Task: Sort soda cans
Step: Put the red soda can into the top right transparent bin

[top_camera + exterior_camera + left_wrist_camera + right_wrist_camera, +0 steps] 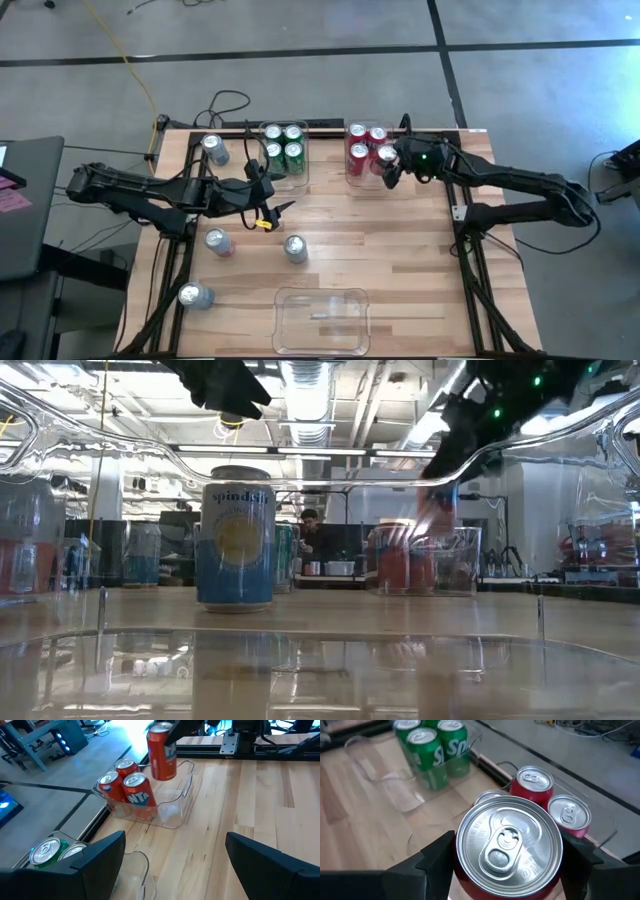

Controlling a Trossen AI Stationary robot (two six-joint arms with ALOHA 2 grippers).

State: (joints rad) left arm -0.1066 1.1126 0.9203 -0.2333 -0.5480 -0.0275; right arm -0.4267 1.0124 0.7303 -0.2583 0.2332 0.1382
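Over red bin (366, 178): red can (386, 157), silver top

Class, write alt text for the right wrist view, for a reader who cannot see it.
The right gripper holds a red soda can by its sides, silver top filling the view, above a clear bin with more red cans. Farther off, green cans stand in another clear bin on the wooden table.

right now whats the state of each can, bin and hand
fourth red can: held above red bin by right hand
red bin: three cans inside, upright
green bin: four cans, not full
front clear bin: no cans
four silver cans: loose on table
left hand: open, holding nothing
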